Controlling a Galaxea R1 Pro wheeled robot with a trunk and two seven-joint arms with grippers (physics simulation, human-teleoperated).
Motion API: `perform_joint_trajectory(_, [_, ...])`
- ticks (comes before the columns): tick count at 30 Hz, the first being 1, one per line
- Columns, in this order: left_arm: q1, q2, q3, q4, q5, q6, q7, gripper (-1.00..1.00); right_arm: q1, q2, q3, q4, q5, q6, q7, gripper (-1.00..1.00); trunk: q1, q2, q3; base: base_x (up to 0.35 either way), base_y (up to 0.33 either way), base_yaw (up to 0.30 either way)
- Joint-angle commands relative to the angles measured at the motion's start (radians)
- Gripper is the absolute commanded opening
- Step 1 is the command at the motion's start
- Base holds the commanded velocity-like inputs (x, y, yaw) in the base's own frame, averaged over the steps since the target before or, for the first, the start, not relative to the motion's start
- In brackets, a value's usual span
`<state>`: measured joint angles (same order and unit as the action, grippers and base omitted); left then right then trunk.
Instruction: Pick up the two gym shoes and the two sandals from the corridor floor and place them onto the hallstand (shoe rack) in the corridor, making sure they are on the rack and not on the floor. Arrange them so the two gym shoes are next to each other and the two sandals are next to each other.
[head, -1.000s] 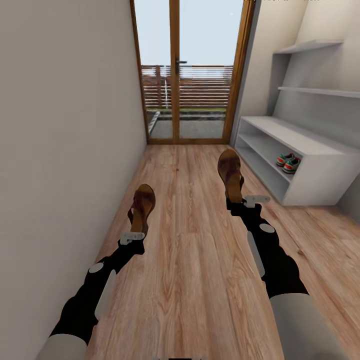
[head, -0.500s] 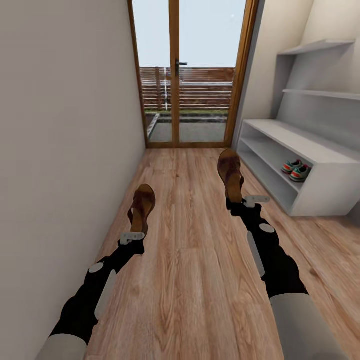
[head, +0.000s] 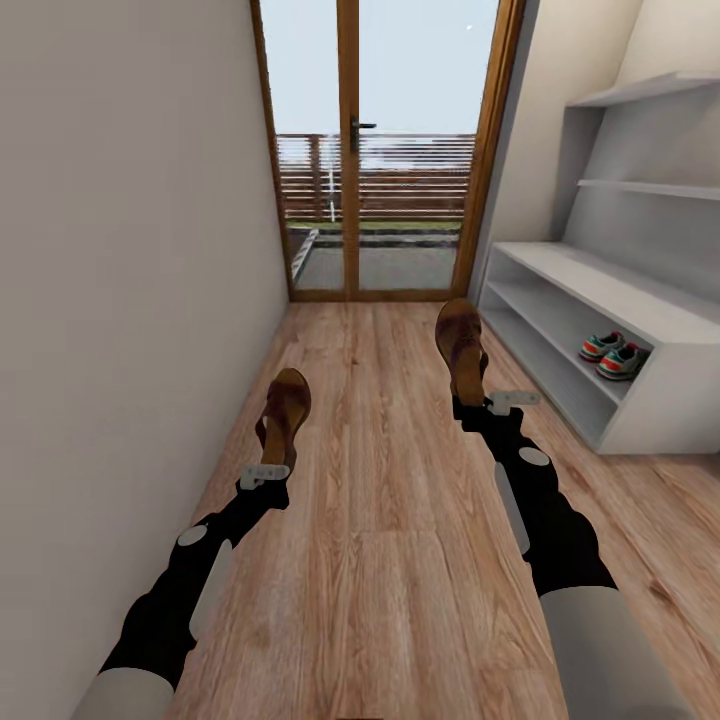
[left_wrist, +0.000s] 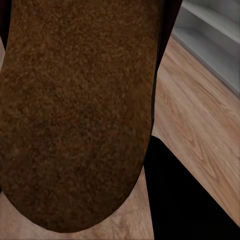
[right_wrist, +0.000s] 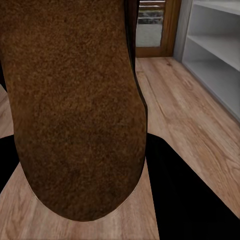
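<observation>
Right of frame sits the rack (head: 600, 290), shoes (head: 612, 354) inside; each gripper, left (head: 268, 462) and right (head: 480, 398), pinches a sandal (head: 285, 405) that could clip its edge or slip.

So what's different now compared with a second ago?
The view has edged forward: the hallstand and gym shoes slid right in the head view. Each arm still carries a sandal, left sandal and right sandal, unchanged. Nothing was picked up or released.
</observation>
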<state>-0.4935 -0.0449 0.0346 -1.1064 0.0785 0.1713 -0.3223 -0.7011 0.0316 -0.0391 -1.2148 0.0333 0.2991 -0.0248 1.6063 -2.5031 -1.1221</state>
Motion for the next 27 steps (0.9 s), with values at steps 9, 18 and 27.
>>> perform_joint_trajectory(9, [0.0,-0.001,0.004,-0.002,0.009,0.01,-0.009,-1.0,0.0,0.001,-0.001,-0.003,0.002,0.006,-0.001,-1.0,0.0,0.0,-0.001,0.348,0.0,0.0])
perform_joint_trajectory(18, [0.0,-0.001,0.004,-0.001,0.009,0.01,-0.009,-1.0,0.0,0.001,-0.003,-0.004,0.001,0.006,-0.002,-1.0,0.0,0.0,-0.001,0.348,0.0,0.0])
perform_joint_trajectory(27, [0.0,-0.001,0.004,-0.002,0.009,0.01,-0.009,-1.0,0.0,0.001,-0.004,-0.005,0.0,0.006,-0.003,-1.0,0.0,0.0,-0.001,0.348,0.0,0.0])
